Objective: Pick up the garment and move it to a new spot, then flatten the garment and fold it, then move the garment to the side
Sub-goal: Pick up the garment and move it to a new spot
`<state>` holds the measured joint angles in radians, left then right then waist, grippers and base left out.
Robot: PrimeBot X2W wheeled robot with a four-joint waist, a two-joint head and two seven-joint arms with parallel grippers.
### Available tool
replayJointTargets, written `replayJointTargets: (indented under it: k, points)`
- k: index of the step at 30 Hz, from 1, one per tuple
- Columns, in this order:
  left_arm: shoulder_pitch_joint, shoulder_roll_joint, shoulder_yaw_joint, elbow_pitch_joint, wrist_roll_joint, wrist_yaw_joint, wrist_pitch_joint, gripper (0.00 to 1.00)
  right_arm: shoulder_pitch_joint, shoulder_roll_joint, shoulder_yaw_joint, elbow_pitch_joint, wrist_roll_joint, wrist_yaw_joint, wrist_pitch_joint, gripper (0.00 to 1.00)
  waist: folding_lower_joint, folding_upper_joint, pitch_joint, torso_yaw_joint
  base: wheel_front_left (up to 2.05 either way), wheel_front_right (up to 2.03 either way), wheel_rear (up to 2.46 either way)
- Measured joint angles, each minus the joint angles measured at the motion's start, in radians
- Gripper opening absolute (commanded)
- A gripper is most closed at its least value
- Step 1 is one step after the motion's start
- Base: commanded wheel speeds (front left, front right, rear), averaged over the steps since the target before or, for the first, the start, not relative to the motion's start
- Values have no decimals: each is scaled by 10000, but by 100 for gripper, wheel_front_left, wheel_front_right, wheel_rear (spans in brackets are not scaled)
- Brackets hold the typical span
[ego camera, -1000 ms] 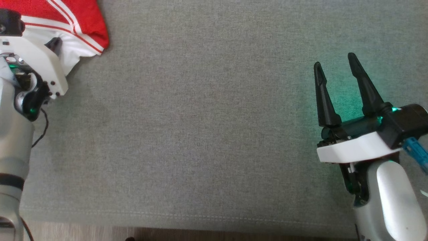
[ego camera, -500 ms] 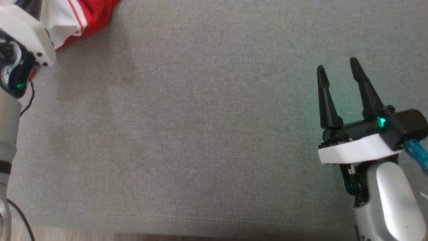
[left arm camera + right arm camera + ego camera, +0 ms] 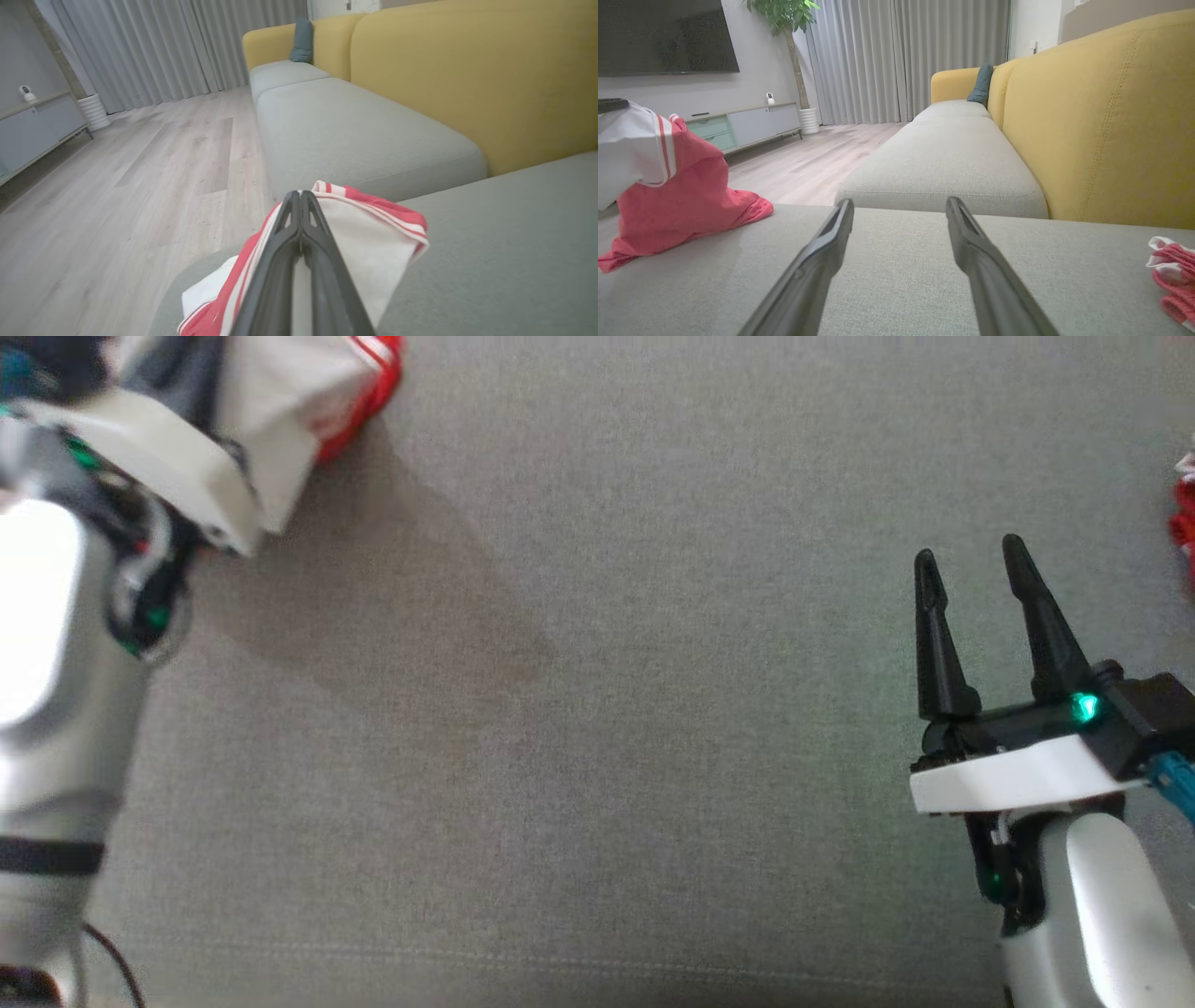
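Garment, red-white, pinched in left end effector; right end effector spread wide above grey cushion.

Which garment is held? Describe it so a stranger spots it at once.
On the grey fabric sofa cushion before the yellow backrest, look to the robot's left. There a red and white striped-trim cloth garment hangs from the shut fingers of the left gripper, lower edge on the cushion. Unlike the small crumpled red and white bundle lying loose at the right, it is held up.
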<state>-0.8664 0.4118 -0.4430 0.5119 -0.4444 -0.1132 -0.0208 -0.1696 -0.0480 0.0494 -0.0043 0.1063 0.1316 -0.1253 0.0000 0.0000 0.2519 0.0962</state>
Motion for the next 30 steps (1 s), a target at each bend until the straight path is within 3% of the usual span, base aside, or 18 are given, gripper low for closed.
replayJointTargets:
  k: [5, 10, 15, 18, 26, 30]
  points:
    - [675, -587, -485, -1093, -40, 128, 148, 0, 59, 4, -261, 121, 148, 0, -130, 100, 0, 0, -551, -157, 0, 0, 0]
    - [907, -1695, -1018, -1879, -199, 447, 293, 0, 364, 12, -585, 178, 257, 0, -192, 100, 0, 0, -882, -596, 0, 0, 0]
    - [953, -3014, -1580, -1749, -382, 756, 178, 0, 387, 19, -763, 180, 355, 0, -245, 100, 0, 0, -983, -1266, 0, 0, 0]
    - [1057, -3463, -2019, -1271, -382, 826, -111, 0, 385, 17, -788, 188, 410, 0, -259, 100, 0, 0, -935, -1749, 0, 0, 0]
    - [1406, -3645, -3081, -389, -936, 1062, -895, 0, 377, 19, -794, 357, 531, 0, -437, 100, 0, 0, -640, -2830, 0, 0, 0]
    - [1476, -3657, -4056, -217, -1570, 1312, -1166, 0, 377, 19, -790, 548, 606, 0, -591, 100, 0, 0, -411, -3243, 0, 0, 0]
